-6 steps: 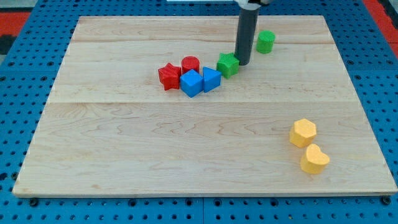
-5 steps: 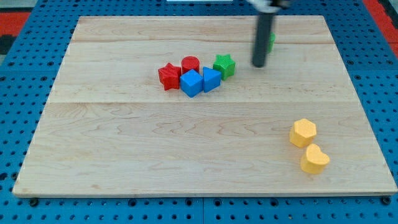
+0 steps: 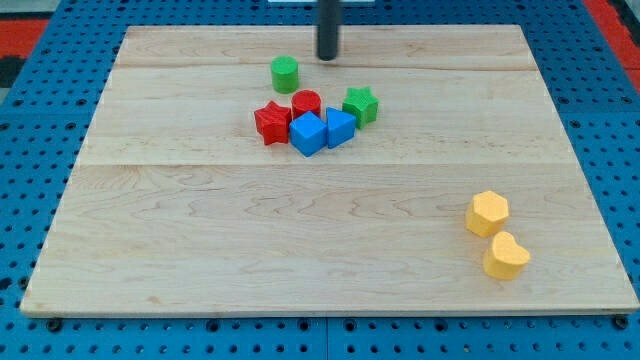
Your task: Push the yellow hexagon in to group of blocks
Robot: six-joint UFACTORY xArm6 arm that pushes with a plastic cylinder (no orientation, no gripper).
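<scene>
My tip (image 3: 327, 57), the lower end of a straight dark rod, stands near the view's top edge of the pale wooden board (image 3: 200, 250), a little left of centre. I carry no fingers to spread or press together; the rod pinches nothing and touches no block.

The yellow hexagonal block (image 3: 487, 213) lies well apart from my tip, toward the view's lower right, near the board's right edge. The line from my tip to it runs diagonally down and to the right. A yellow block with a rounded, heart-like outline (image 3: 506, 256) sits just below and slightly right of it; whether the two touch cannot be told.

The group lies between, just below my tip: a red star-shaped block (image 3: 271, 123), a red cylindrical block (image 3: 306, 102), two blue faceted blocks (image 3: 308, 133) (image 3: 339, 128) and a green star-shaped block (image 3: 361, 104), packed closely. A green cylindrical block (image 3: 285, 73) stands just above the cluster, at my tip's lower left.

By my judgement, the coming push must run up and to the left, so my tip must first reach the hexagon's lower-right side, where the second yellow block crowds it. The direct path there passes close by the green star, which I should skirt.
</scene>
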